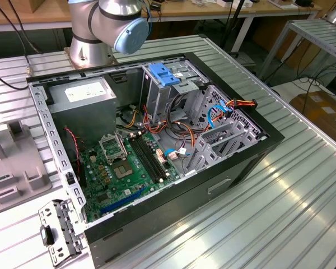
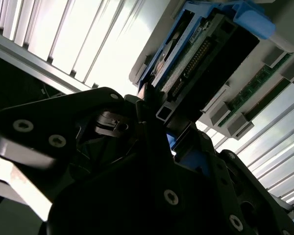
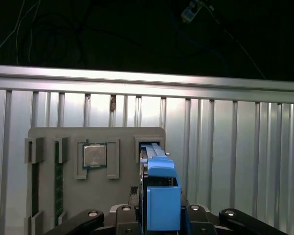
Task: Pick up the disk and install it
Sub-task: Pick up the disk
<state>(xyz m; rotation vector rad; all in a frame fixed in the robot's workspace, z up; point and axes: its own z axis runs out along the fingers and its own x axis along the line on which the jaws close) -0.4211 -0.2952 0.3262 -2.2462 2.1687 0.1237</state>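
The fingers point(image 3: 125, 213) of the gripper point(image 3: 159, 218) look pressed against either side of the disk point(image 3: 159, 188), clamped on its blue rails. That hold would suit drawing it straight out of its slot. The disk stands on edge in a grey fixture point(image 3: 49, 134), which leaves both flanks free for such a grip. Seen edge-on, it is a narrow slab with a blue tab at its near end. The second wrist view shows its connector row and dark underside. A processor point(image 3: 94, 155) and a memory stick point(image 3: 58, 181) share the fixture. Reading the exterior view as a dial, the open computer case point(image 1: 235, 162) fills the centre, with the arm's base point(image 1: 95, 33) at eleven o'clock, a bare blue bracket point(image 1: 163, 74) at twelve and the drive cage point(image 1: 224, 134) at three.
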